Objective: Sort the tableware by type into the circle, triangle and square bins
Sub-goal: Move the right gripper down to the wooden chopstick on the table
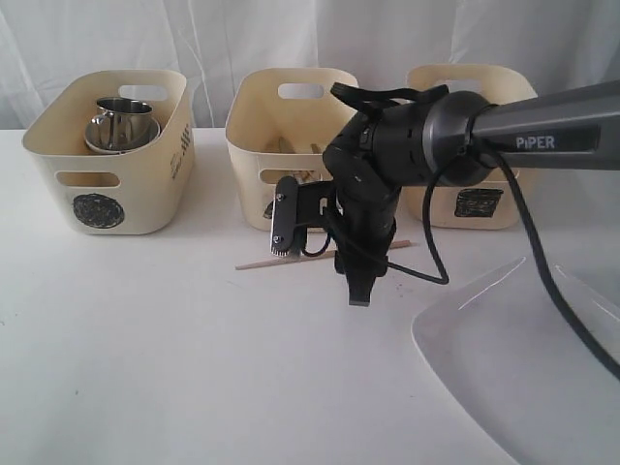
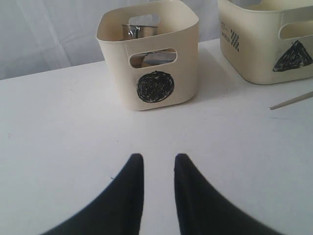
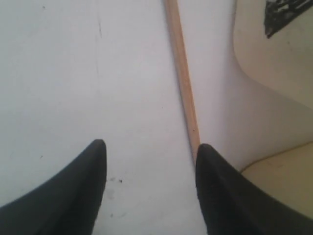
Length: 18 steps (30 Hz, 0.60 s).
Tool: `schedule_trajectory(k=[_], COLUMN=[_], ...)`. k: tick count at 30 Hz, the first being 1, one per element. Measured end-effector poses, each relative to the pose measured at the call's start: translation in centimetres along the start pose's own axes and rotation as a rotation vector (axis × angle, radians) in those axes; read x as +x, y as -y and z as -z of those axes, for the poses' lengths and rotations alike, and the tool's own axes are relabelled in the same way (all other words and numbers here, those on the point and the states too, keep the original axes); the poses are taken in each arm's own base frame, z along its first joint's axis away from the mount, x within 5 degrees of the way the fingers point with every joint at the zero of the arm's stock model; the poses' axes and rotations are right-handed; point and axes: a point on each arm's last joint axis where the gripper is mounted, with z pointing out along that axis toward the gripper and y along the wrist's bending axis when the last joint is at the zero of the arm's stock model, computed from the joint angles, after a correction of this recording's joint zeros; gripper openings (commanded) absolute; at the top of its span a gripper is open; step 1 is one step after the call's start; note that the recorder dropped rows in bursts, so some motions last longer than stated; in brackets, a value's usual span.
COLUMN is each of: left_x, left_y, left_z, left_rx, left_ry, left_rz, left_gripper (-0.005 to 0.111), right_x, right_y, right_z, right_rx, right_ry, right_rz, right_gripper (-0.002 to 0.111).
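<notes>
One wooden chopstick (image 1: 260,262) lies on the white table in front of the middle bin (image 1: 254,126). My right gripper (image 1: 320,276) points down over it, open, with nothing between its fingers. In the right wrist view the chopstick (image 3: 182,73) runs up to one fingertip (image 3: 205,152) of the right gripper (image 3: 151,147). The circle bin (image 1: 58,145) at the left holds steel mugs (image 1: 121,121). A large translucent sheet (image 1: 513,378) lies at the front right. My left gripper (image 2: 159,159) hovers open over bare table, facing the circle bin (image 2: 186,58).
The square bin (image 1: 436,208) stands at the back right, partly behind the right arm. The left wrist view also shows the triangle bin (image 2: 254,49) and the chopstick's end (image 2: 293,100). The arm's cable (image 1: 431,276) hangs near the table.
</notes>
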Motion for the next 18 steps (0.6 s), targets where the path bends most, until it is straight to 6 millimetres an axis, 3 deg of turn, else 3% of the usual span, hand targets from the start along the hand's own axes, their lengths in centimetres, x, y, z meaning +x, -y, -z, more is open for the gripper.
schedule_trajectory(k=[6,18], left_x=[0.0,0.0], left_y=[0.0,0.0], left_z=[0.0,0.0], left_rx=[0.000,0.000], left_ry=[0.000,0.000], left_rz=[0.000,0.000], left_gripper=[0.029,0.029], right_x=[0.1,1.3], right_y=[0.1,4.0], right_z=[-0.1,0.7], right_rx=[-0.011,-0.201], right_ry=[0.002,0.032], right_rz=[-0.020,-0.241], right_gripper=[0.048,0.046])
